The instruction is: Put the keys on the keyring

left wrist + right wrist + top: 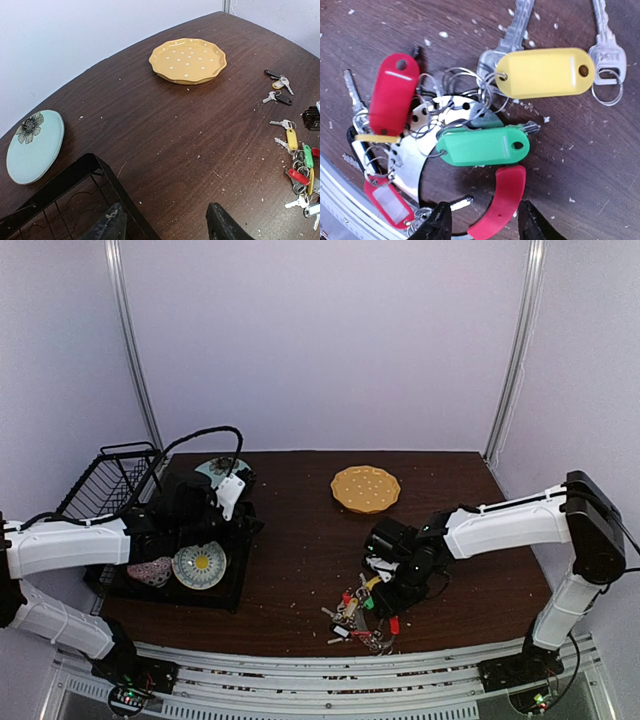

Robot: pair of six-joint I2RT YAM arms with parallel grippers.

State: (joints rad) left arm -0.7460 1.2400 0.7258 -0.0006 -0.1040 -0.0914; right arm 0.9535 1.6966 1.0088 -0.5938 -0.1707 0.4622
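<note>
Closest to you, near the front edge of the table, your right gripper is down low over the keyring. Its jaws are apart and straddling the ring's red curved piece. One finger is right up against it and the other has a gap, so nothing's actually clamped. The rest of the ring is a silvery band with holes, lying flat on the wood in a messy bunch. A green tag lies across the middle, a red tag is on one side, and a yellow tag is just past the green one. A couple of silver keys poke out beyond the yellow tag on small split rings. From the left wrist camera you can see a few more keys with black heads. They lie loose on the table, apart from the bunch and over toward the yellow plate. Your left gripper hangs over the corner of the black dish rack, well away from the keys, jaws released with nothing in them. Farther back, a pale blue plate with a flower on it sits just behind the rack, and the yellow dotted plate is out near the far edge.
</note>
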